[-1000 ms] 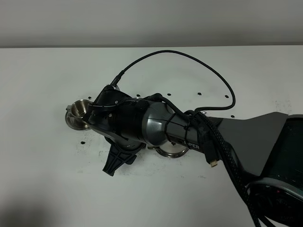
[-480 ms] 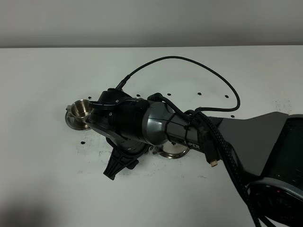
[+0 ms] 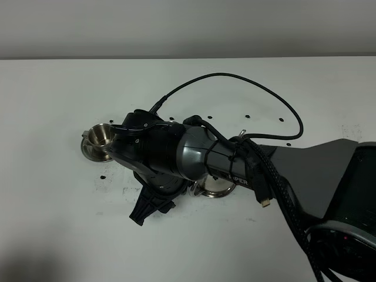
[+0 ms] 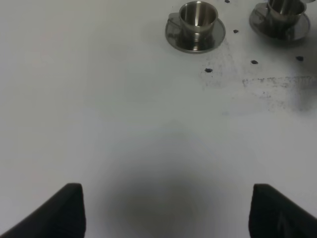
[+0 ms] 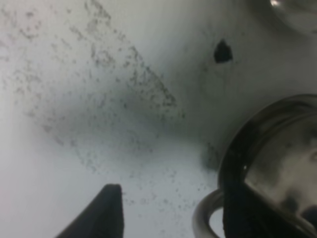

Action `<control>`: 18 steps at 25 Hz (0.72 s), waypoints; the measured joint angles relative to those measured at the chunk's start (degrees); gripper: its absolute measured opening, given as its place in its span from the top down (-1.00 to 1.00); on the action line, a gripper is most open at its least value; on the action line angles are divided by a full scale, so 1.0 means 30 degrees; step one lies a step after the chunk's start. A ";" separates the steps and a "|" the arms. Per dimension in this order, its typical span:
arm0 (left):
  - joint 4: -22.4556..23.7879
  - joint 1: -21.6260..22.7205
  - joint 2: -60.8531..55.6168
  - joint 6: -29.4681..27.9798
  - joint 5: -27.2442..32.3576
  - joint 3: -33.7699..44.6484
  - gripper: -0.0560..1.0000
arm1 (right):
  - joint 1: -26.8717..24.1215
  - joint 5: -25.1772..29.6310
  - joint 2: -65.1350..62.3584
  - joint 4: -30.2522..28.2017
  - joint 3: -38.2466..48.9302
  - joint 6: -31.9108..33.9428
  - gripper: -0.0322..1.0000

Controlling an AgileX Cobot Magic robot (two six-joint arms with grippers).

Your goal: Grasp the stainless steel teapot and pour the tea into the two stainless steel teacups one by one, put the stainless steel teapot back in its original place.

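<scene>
Left claw [image 4: 168,210] stands spread, facing two teacups [image 4: 198,14] on two saucers [image 4: 195,43].

1. The flat white counter [image 3: 53,223] is dotted with small black specks [image 4: 208,70] and has a patch of grey smudging [image 4: 272,87].
2. A round shiny steel saucer [image 4: 218,38] lies on it, bearing a small steel cup [image 4: 197,15].
3. Just beside that, a second matching saucer [image 4: 258,26] bears another cup [image 4: 285,7].
4. The high view shows a half-hidden round steel disc [image 3: 214,189] near the counter's middle.
</scene>
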 joint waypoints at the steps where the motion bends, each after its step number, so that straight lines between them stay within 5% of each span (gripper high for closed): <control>1: 0.0000 0.0000 0.0000 0.0000 0.0000 0.0000 -0.36 | 0.0000 0.0027 0.0000 0.0133 0.0000 0.0000 0.09; 18: 0.0000 0.0000 0.0000 0.0000 0.0000 0.0000 -0.36 | 0.0000 0.0538 0.0000 0.1090 0.0000 0.0400 0.09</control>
